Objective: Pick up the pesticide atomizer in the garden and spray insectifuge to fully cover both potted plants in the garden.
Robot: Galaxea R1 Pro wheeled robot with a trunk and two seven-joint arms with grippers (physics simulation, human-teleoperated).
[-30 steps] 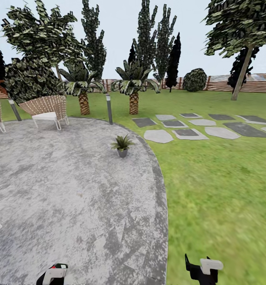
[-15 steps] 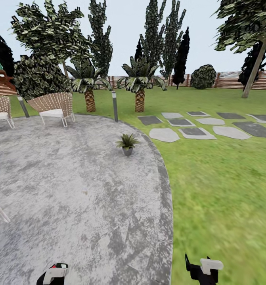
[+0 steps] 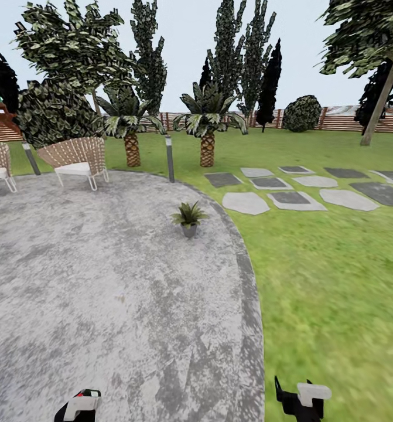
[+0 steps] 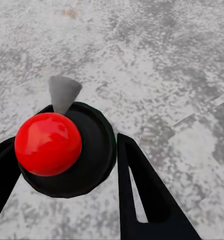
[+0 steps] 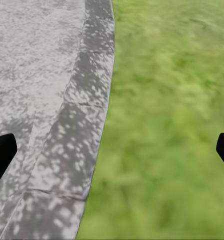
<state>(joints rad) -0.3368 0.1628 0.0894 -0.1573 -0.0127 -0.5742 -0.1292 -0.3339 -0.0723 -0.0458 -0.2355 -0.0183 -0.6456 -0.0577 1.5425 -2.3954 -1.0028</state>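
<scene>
Between the left hand fingers, the pesticide atomizer stands upright.

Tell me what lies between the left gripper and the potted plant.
In the head view, only bare grey paving of the patio lies between the left gripper, holding the pesticide atomizer, and the potted plant.

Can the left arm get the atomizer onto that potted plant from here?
Probably not yet. The left gripper holds the atomizer low near the robot, while the potted plant stands well ahead across open patio. Nothing blocks the way; distance is the problem.
</scene>
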